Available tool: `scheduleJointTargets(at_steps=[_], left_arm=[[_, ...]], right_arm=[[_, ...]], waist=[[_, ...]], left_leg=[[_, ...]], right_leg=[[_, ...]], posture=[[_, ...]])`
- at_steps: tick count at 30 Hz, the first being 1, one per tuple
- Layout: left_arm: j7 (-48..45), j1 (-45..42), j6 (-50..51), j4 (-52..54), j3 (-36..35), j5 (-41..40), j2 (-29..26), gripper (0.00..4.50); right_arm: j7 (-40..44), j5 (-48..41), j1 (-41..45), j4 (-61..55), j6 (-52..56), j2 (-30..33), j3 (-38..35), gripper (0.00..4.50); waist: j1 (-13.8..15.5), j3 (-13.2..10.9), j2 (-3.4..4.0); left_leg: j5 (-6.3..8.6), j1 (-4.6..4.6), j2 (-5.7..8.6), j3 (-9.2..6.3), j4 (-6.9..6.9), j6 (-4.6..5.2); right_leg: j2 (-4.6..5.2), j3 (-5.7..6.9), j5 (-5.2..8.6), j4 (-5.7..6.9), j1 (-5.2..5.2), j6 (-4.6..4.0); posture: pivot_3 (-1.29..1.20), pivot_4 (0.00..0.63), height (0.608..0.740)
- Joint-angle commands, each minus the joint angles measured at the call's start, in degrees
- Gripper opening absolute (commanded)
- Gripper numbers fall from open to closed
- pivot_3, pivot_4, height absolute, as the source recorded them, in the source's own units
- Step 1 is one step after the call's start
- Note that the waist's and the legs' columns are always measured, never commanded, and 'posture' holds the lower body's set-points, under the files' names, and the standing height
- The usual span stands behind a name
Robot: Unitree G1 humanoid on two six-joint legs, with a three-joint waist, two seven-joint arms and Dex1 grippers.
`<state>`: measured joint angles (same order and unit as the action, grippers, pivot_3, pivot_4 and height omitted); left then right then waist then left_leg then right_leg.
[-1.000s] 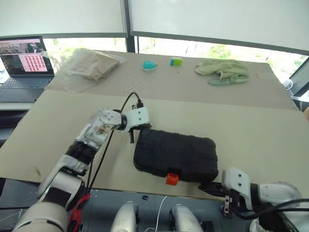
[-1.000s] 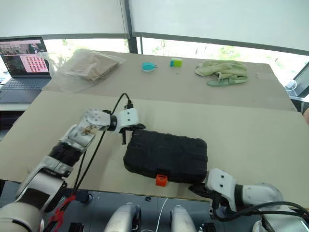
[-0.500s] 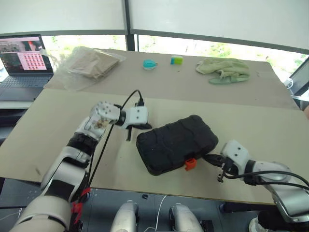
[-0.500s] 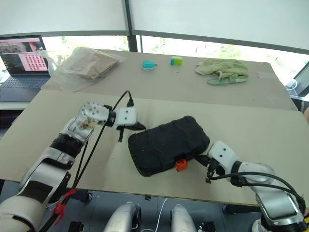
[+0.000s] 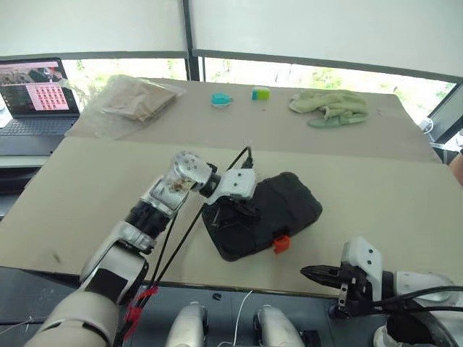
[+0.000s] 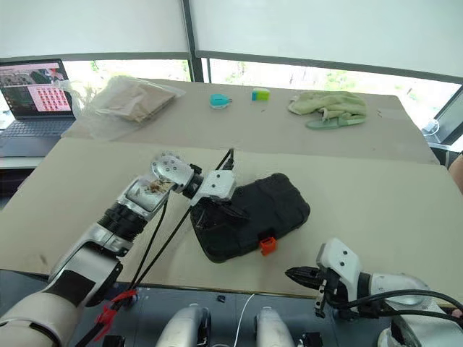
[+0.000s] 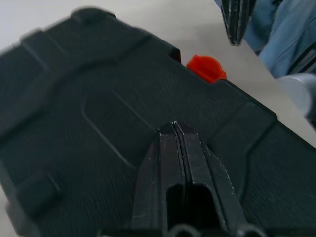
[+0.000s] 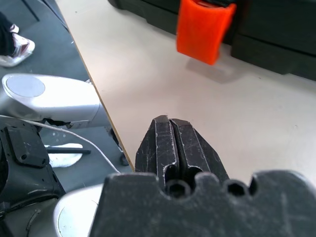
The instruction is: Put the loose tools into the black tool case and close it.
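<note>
R gripper, fingers pressed together, hangs over table's near edge; R wrist cam catches the orange latch up close (flap sticking out). Black rectangular plastic tool case lies closed, skewed, mid-table. L gripper, fingers together, sits on lid.

Bright, even daylight from the windows behind the counter; greenery outside washed out by glare. Soft, short shadows only, one beneath the black tool case. Head views sharp, with mild bowing at the edges. Left wrist view: case surface slightly blurred towards its far corner. Right wrist view: fingers crisp, orange latch softer.
</note>
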<state>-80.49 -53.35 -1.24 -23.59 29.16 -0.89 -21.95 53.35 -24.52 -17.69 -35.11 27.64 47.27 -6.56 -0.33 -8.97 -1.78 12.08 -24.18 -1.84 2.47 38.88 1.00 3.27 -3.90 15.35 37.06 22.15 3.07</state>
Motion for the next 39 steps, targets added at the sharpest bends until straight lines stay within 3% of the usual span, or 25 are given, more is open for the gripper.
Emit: scheduleJointTargets(at_steps=[1, 6, 15, 26, 36, 39], left_arm=[[1.9, 1.2, -8.4, -6.9, 4.6, 7.6, 0.1, 0.06], [1.4, 1.3, -9.4, -8.0, 3.4, 6.9, 1.0, 0.06], [1.5, 2.5, -8.7, -6.7, 2.6, 6.4, 1.4, 0.06], [1.4, 3.3, -9.1, -6.4, 2.1, 6.5, 1.9, 0.06], [1.8, 3.4, -8.4, -6.4, 1.2, 6.0, 2.1, 0.06], [-0.7, 4.4, -0.5, -2.3, -2.1, 2.1, -1.1, 0.06]], right_arm=[[-2.3, 2.6, 4.6, 0.8, -0.2, -1.1, 3.9, 0.0], [-6.0, 7.1, 11.0, 6.5, -0.3, -4.0, 9.1, 0.0], [-7.7, 8.3, 17.3, 9.9, -0.4, -8.1, 12.2, 0.0], [-8.4, -0.9, 17.1, 0.0, 4.9, -10.8, 6.3, 0.0], [-8.5, 1.6, 15.3, -1.2, 5.4, -7.2, 7.0, 0.0], [-5.7, -2.3, 13.3, -4.0, 7.1, -3.4, 1.3, 0.0]], waist=[[0.0, 0.2, -0.1], [0.0, 0.8, -0.31], [0.0, 0.8, -0.28], [-0.8, 0.8, -0.27], [-0.4, 0.8, -0.26], [-0.5, 0.8, -0.25]], left_leg=[[0.0, 0.01, 0.0, 0.01, 0.0, 0.0], [0.0, 0.03, -0.06, 0.03, 0.0, 0.0], [0.0, 0.03, -0.06, 0.08, 0.0, 0.0], [0.0, 0.02, -0.14, 0.03, -0.08, 0.0], [0.0, 0.04, -0.12, -0.02, -0.07, 0.0], [0.0, 0.01, -0.11, -0.03, -0.08, 0.0]], right_leg=[[0.01, -0.01, 0.02, 0.0, -0.01, 0.04], [0.02, -0.02, -0.09, 0.01, -0.01, -0.15], [0.01, -0.02, -0.22, 0.04, 0.02, -0.37], [-0.07, -0.04, -0.21, 0.06, 0.09, -0.41], [-0.04, -0.04, -0.09, 0.06, 0.06, -0.2], [-0.01, -0.04, -0.09, 0.05, 0.07, -0.21]], posture=[[0.0, 0.15, 0.74], [0.0, 0.15, 0.74], [0.0, 0.15, 0.74], [0.0, 0.15, 0.74], [0.0, 0.15, 0.74], [0.0, 0.15, 0.74]])
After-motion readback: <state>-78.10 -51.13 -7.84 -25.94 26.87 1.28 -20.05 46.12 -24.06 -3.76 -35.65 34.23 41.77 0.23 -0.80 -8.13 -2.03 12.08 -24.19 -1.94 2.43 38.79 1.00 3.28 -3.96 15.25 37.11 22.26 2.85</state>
